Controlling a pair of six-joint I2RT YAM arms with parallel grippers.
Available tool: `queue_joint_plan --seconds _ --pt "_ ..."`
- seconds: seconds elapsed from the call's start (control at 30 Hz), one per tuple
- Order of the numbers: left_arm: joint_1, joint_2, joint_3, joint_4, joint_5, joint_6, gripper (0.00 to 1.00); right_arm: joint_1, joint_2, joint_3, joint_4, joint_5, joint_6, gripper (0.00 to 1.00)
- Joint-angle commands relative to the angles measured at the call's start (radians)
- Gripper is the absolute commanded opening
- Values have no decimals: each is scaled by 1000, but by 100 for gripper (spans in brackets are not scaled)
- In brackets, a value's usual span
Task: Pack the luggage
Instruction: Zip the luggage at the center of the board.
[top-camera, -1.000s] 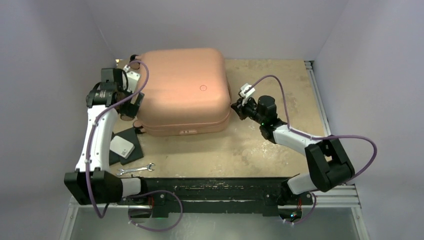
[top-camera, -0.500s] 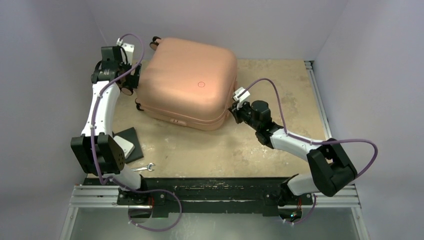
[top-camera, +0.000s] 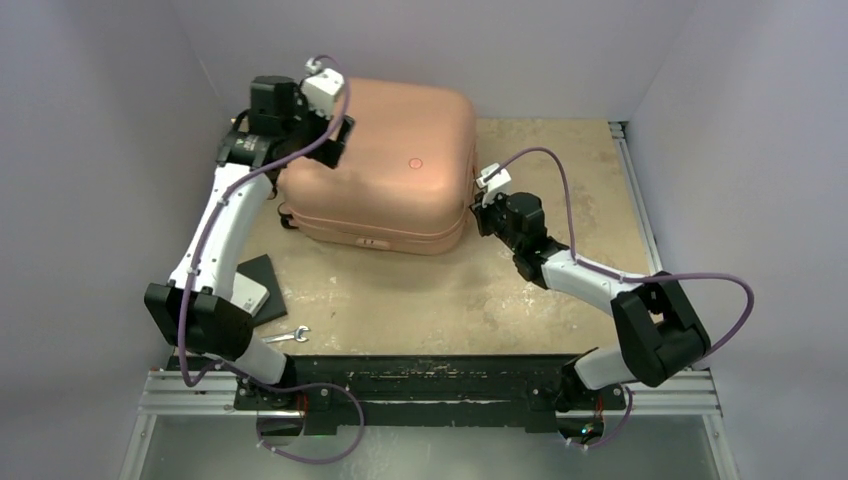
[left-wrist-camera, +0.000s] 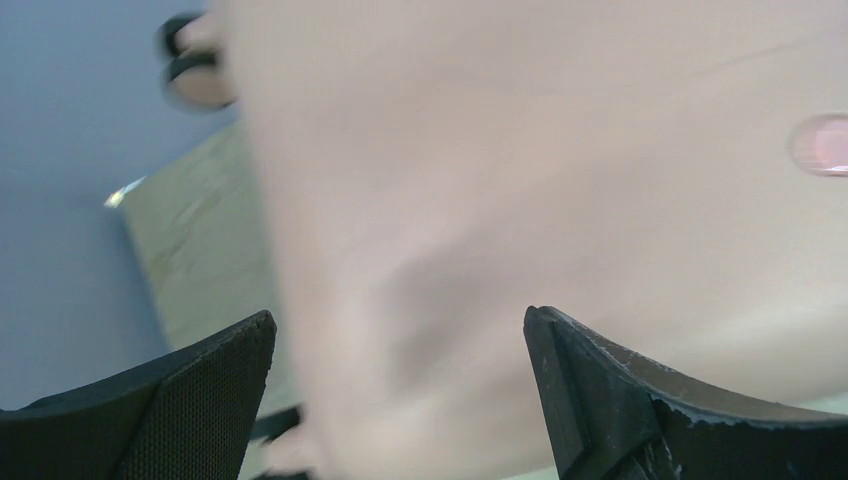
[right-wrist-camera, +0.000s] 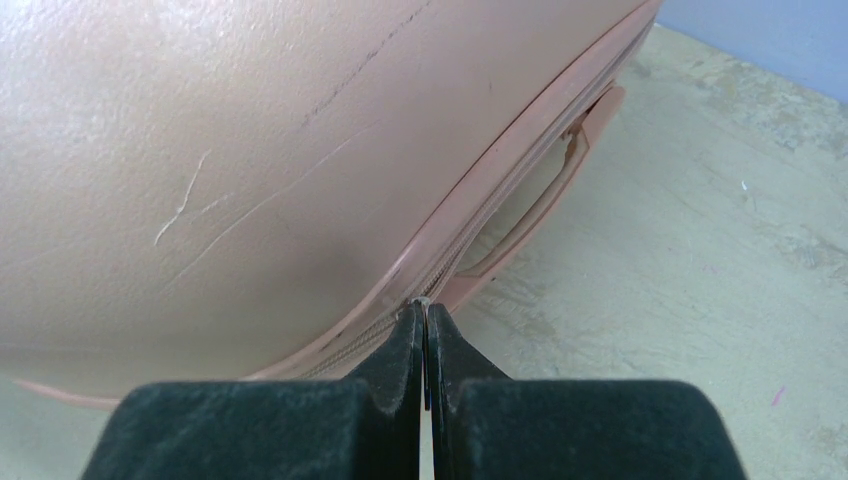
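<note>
My top camera looks down from above the near edge. My wrist cameras sit close to the luggage (top-camera: 385, 165), at its left and right sides.

I read no text, brand or number anywhere from my station; the small round emblem (top-camera: 417, 161) on the luggage (top-camera: 380, 130) lid is too tiny from above; it is blurred in the left wrist view.

left gripper (top-camera: 336, 138) swung from the luggage's (top-camera: 400, 165) left side to over its back-left corner, contact unclear. luggage slid back and yawed. right gripper (top-camera: 476, 210) followed its right edge.
</note>
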Motion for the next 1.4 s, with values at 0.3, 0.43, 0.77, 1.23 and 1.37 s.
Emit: queue_joint_plan --seconds 0.3,0.43,0.77,1.23,1.37 --pt "-264 179 134 181 -3 -50 95 -53 61 93 88 46 61 0" --pt "-302 213 125 193 31 -58 94 -57 63 87 96 42 62 0" --pt "-381 233 17 150 -49 2 89 -84 103 124 110 90 57 0" --pt "-386 240 -173 122 -100 53 73 -108 237 171 246 281 -10 0" --pt "-390 238 -197 106 -94 62 71 -131 297 231 259 314 -9 0"
